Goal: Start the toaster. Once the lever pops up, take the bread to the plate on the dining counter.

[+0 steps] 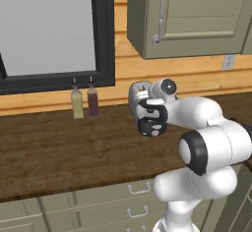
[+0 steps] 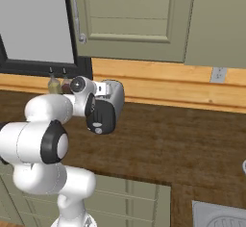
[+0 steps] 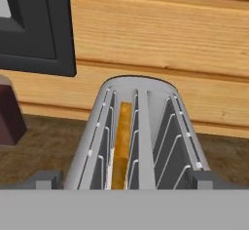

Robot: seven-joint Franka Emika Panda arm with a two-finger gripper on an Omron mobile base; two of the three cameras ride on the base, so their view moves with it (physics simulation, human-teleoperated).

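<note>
The rounded silver-grey two-slot toaster (image 3: 138, 136) stands on the dark wood-grain bench (image 1: 59, 150) against the pale plank wall. The thin golden-crusted bread slice (image 3: 122, 146) sits down in its left slot (as the hand view shows it). The dark two-finger gripper (image 3: 126, 179) hovers just above, jaws released wide, straddling the toaster and grasping nothing.

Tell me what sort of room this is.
Most likely a kitchen: a silver-grey two-slot toaster holding a golden-crusted bread slice sits on a dark wood worktop, with grey-green wall cabinets above.
</note>
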